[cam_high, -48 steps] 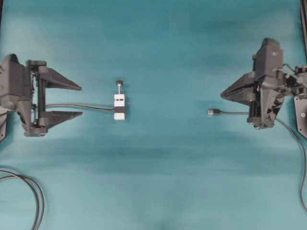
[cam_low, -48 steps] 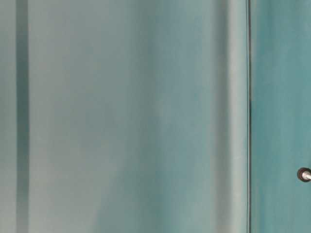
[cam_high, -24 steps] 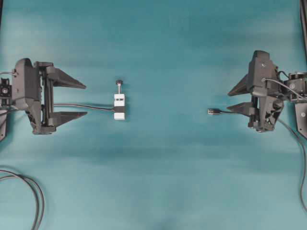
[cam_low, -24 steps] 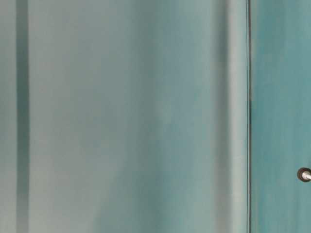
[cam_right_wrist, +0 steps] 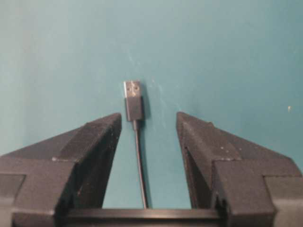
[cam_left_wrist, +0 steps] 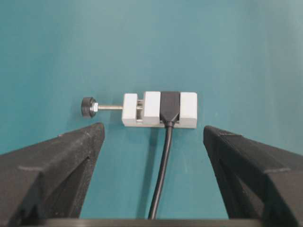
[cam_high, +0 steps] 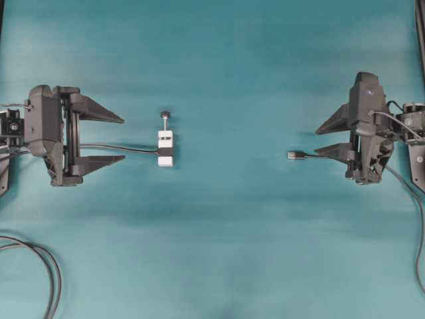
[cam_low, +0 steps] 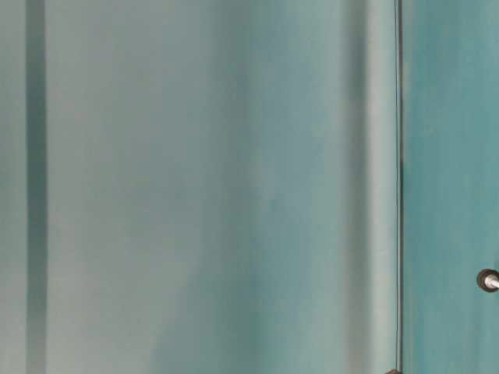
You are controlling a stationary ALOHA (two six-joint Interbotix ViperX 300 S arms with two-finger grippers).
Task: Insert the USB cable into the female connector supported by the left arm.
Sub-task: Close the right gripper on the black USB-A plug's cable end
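The female connector [cam_high: 165, 147] [cam_left_wrist: 160, 109] is a small white block lying on the teal table, with a black-knobbed pin [cam_high: 165, 115] at one end and a black socket end whose dark cable [cam_high: 109, 147] runs back between my left fingers. My left gripper [cam_high: 123, 140] [cam_left_wrist: 154, 130] is open, its tips short of the block and touching nothing. The USB cable [cam_high: 322, 157] lies on the table with its silver plug [cam_high: 292, 155] [cam_right_wrist: 132, 90] pointing left. My right gripper [cam_high: 317, 141] [cam_right_wrist: 149, 118] is open, its fingers [cam_right_wrist: 102, 142] straddling the cable behind the plug without gripping it.
Looped black cables [cam_high: 46, 266] lie at the lower left of the table. Another dark cable [cam_high: 415, 212] hangs down the right edge. The table-level view shows only blurred teal surface and a small round knob [cam_low: 489, 280] at its right edge.
My right gripper went from nearly shut to open, its fingers now spread either side of the USB cable. My left arm moved right toward the connector, staying open.
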